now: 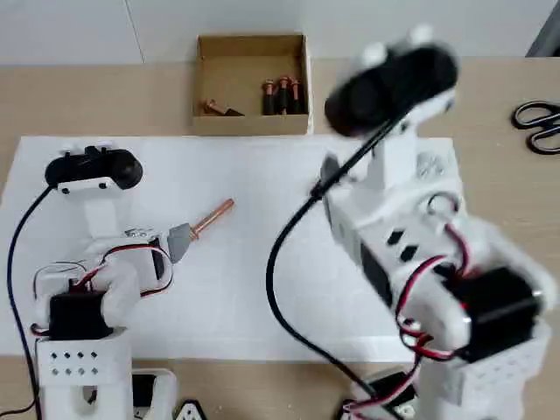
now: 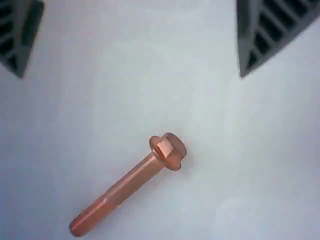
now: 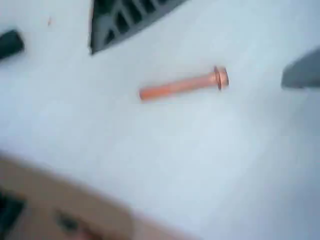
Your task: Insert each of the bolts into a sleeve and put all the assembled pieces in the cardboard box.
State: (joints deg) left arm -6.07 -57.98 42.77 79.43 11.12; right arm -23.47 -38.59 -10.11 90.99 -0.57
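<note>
Scissors [image 1: 538, 125] on wooden tabletop [image 1: 87, 96], near white sheet [image 1: 245, 289]

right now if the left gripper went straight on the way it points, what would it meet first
Most likely the copper bolt lying on the white sheet, ahead of the open left gripper; depth is unclear.

- A light wooden table [image 1: 105, 96] carries a large white sheet [image 1: 236, 289] that covers most of its top.
- Bare wood shows as a band beyond the sheet's far edge and as a narrow strip along its near edge.
- Black-handled scissors [image 1: 538, 122] lie on the wood just off the sheet's far right corner.
- Behind the table, past the sheet's far edge, is a pale, evenly lit wall [image 1: 79, 26] with thin seams.
</note>
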